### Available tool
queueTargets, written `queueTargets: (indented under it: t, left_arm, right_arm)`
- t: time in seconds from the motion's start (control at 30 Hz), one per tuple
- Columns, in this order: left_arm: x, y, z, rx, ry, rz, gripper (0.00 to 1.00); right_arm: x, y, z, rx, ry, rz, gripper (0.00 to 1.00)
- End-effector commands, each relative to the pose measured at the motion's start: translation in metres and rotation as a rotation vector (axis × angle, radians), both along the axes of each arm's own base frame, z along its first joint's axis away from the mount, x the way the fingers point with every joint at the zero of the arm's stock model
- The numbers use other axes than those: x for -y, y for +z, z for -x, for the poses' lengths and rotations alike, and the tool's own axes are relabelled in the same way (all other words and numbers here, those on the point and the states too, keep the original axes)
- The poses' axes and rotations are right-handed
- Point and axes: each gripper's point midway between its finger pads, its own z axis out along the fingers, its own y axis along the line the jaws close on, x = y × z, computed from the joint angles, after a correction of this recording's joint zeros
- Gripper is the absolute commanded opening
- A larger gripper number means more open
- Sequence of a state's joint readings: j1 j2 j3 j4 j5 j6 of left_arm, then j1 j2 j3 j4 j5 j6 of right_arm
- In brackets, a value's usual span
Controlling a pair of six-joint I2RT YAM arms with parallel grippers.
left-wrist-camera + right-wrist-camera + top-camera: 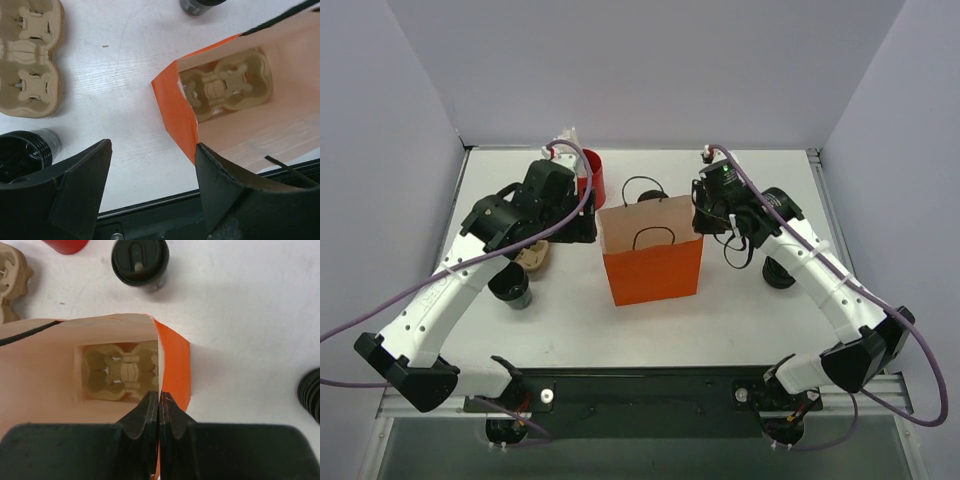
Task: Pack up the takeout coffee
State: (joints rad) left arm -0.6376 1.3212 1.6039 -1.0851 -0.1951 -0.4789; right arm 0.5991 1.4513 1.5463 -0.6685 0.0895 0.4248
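Observation:
One open dark cup (512,287) with no lid stands left of the orange paper bag (655,265); it shows at the lower left of the left wrist view (22,150). A lidded cup (140,260) stands behind the bag. My left gripper (154,146) hangs open at the bag's left corner (180,115), the bag's rim between its fingers. My right gripper (159,396) is shut on the rim of the bag's right wall (172,360). A cardboard cup carrier (117,372) lies on the bag's floor.
A second cardboard carrier (533,257) lies on the table by the left cup. A red cup (592,175) stands at the back left of the bag. A dark round cup-like thing (780,272) sits under my right arm.

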Motion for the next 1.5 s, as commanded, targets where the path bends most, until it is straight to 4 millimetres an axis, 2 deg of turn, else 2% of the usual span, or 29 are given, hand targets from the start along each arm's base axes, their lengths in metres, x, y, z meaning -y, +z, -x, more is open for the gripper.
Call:
queueTargets:
  t: [0.0, 0.03, 0.07, 0.17, 0.27, 0.3, 0.37, 0.53, 0.7, 0.87, 0.93, 1.07, 1.1, 1.17, 1.2, 1.27, 1.3, 1.33, 1.37, 1.47]
  left_arm:
    - [-0.004, 0.015, -0.009, 0.044, 0.036, 0.000, 0.76]
    - [-0.002, 0.013, -0.011, 0.036, 0.033, -0.007, 0.75]
    - [0.000, 0.018, -0.012, 0.043, 0.023, 0.002, 0.75]
    - [0.010, 0.018, -0.014, 0.027, -0.014, 0.010, 0.72]
    - [0.027, 0.018, -0.016, 0.041, -0.087, 0.047, 0.70]
    - [0.030, 0.015, -0.017, 0.038, -0.097, 0.046, 0.70]
    - [0.034, 0.011, -0.019, 0.027, -0.106, 0.042, 0.70]
    - [0.041, 0.004, -0.020, -0.002, -0.123, 0.042, 0.66]
    - [0.039, -0.006, -0.015, -0.040, -0.088, 0.010, 0.63]
    - [0.051, 0.002, -0.012, -0.007, -0.099, 0.050, 0.63]
    - [0.054, -0.003, -0.010, -0.020, -0.099, 0.037, 0.63]
    - [0.052, -0.013, -0.011, -0.038, -0.099, -0.005, 0.49]
    - [0.052, -0.014, -0.014, -0.033, -0.101, -0.022, 0.38]
    - [0.050, -0.011, -0.017, -0.025, -0.098, -0.039, 0.28]
    - [0.052, -0.002, -0.021, -0.004, -0.107, -0.038, 0.12]
    - [0.054, 0.011, -0.025, 0.022, -0.110, -0.037, 0.00]
    - [0.057, 0.013, -0.027, 0.025, -0.116, -0.044, 0.00]
    - [0.059, 0.029, -0.027, 0.055, -0.117, -0.031, 0.00]
    - [0.061, 0.033, -0.027, 0.061, -0.119, -0.029, 0.00]
    - [0.064, 0.030, -0.023, 0.046, -0.127, -0.022, 0.00]
  right_arm:
    - [0.016, -0.025, 0.023, -0.053, -0.129, 0.034, 0.00]
    - [0.013, -0.023, 0.024, -0.058, -0.118, 0.020, 0.00]
    - [0.010, -0.010, 0.019, -0.034, -0.115, 0.000, 0.00]
    - [0.013, 0.018, 0.012, 0.034, -0.126, -0.018, 0.00]
    - [0.013, 0.014, 0.014, 0.024, -0.129, -0.020, 0.00]
    - [0.014, 0.005, 0.017, 0.004, -0.136, -0.014, 0.00]
    - [0.013, 0.000, 0.020, -0.006, -0.141, -0.024, 0.00]
    - [0.016, -0.005, 0.022, -0.008, -0.162, -0.025, 0.00]
    - [0.017, -0.008, 0.024, -0.006, -0.182, -0.034, 0.00]
    - [0.016, -0.014, 0.028, -0.014, -0.188, -0.039, 0.00]
    - [0.015, -0.014, 0.029, -0.016, -0.193, -0.046, 0.00]
    - [0.014, -0.009, 0.028, -0.004, -0.193, -0.056, 0.00]
    - [0.015, -0.008, 0.027, 0.001, -0.193, -0.056, 0.00]
    - [0.015, 0.000, 0.025, 0.020, -0.197, -0.064, 0.00]
    - [0.014, 0.004, 0.024, 0.027, -0.198, -0.071, 0.00]
    - [0.014, 0.011, 0.024, 0.046, -0.199, -0.082, 0.00]
    - [0.013, 0.018, 0.023, 0.059, -0.198, -0.096, 0.00]
    - [0.012, 0.022, 0.024, 0.066, -0.194, -0.102, 0.00]
    - [0.014, 0.024, 0.024, 0.075, -0.200, -0.102, 0.00]
    - [0.018, 0.025, 0.027, 0.082, -0.217, -0.109, 0.00]
